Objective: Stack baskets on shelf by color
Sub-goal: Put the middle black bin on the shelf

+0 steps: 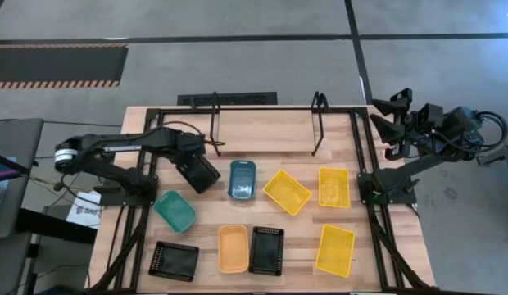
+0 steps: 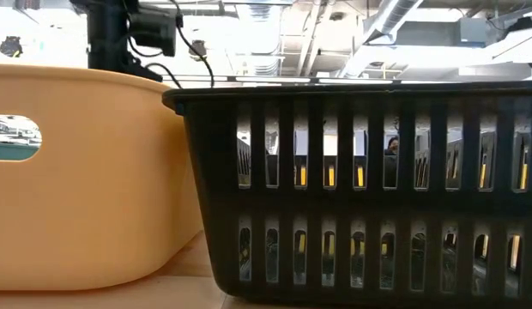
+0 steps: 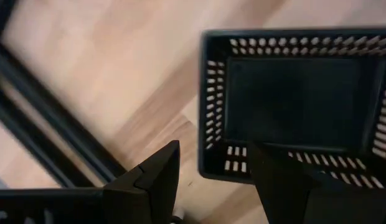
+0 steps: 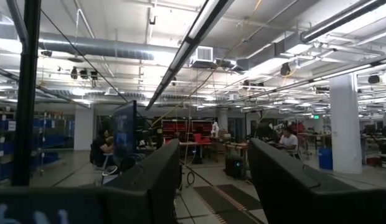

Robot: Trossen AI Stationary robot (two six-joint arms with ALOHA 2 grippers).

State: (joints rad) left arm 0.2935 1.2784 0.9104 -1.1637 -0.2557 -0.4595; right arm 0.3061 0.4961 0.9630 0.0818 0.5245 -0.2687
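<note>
My left gripper (image 1: 213, 174) (image 3: 216, 149) is open and hangs over the left end of a black basket (image 1: 242, 179) (image 3: 292, 99). One finger stands outside its end wall and the other over its inside; whether either touches it cannot be told. On the table also lie a blue-grey basket, a teal-green basket (image 1: 174, 210), three yellow baskets (image 1: 287, 191) (image 1: 333, 186) (image 1: 334, 248), an orange one (image 1: 233, 247) (image 2: 86, 172) and two black ones (image 1: 266, 249) (image 1: 174, 260) (image 2: 360, 189). The black rod shelf (image 1: 318, 123) stands at the far edge. My right gripper (image 1: 385, 123) (image 4: 215, 146) is open and raised off the table's right side.
A black frame (image 1: 365, 156) edges the wooden table on both sides. Bare wood lies between the shelf and the row of baskets. The orange and one black basket sit side by side at the near edge, filling the low view.
</note>
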